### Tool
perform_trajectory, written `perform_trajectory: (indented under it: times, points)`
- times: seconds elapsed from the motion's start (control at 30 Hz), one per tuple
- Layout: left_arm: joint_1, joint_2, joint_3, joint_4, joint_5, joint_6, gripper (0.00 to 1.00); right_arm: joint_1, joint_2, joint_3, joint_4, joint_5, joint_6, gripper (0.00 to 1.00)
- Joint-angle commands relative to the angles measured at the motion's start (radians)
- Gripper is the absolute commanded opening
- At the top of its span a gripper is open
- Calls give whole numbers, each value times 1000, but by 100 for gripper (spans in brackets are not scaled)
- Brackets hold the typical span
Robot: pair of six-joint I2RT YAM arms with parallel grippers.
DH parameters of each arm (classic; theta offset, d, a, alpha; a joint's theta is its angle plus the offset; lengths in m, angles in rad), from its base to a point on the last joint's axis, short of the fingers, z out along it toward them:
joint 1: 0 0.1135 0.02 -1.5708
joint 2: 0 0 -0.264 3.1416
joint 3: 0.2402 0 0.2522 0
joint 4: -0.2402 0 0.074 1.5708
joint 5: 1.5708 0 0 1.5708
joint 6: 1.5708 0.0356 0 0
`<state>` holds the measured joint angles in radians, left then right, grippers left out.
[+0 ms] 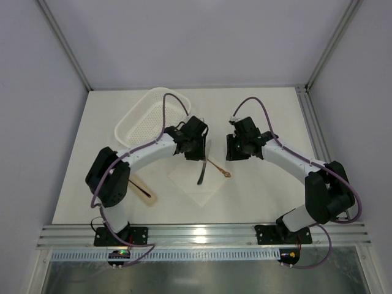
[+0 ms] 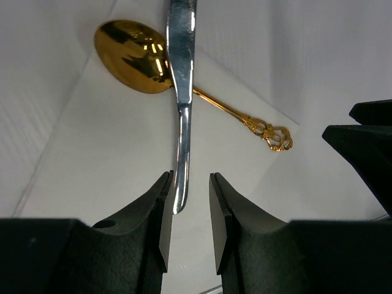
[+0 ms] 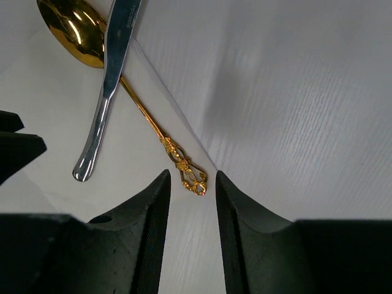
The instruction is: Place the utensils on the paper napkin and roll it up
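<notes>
A gold spoon [image 2: 131,55] and a silver utensil [image 2: 182,73] lie crossed on the white paper napkin [image 2: 110,159], mid-frame on the tabletop [image 3: 294,92]. Your left end effector [image 2: 190,180] and right end effector [image 3: 192,177] are narrowly spread, pinching nothing. The napkin looks flimsy, so take it by a corner; the cutlery looks stiff and slick.

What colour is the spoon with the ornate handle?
Shiny gold all over; the spoon shows best in the left wrist view.

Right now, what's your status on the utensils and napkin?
Both open: left end effector at handle tip of silver utensil, right end effector at handle tip of gold spoon. Utensils crossed on napkin. Nothing blocking.
</notes>
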<state>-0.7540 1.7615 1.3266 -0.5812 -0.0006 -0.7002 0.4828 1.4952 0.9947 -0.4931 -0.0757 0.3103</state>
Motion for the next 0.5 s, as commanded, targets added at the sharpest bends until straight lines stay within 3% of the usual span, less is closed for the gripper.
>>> perform_trajectory:
  times: [0.0,0.47]
  points:
    - [-39,68,103,-49,-51,50,33,5,-45,-8,34,73,33,37]
    - [-71,225,187,-85,-113,18,32,-38,-162,-64,62,119,58,37]
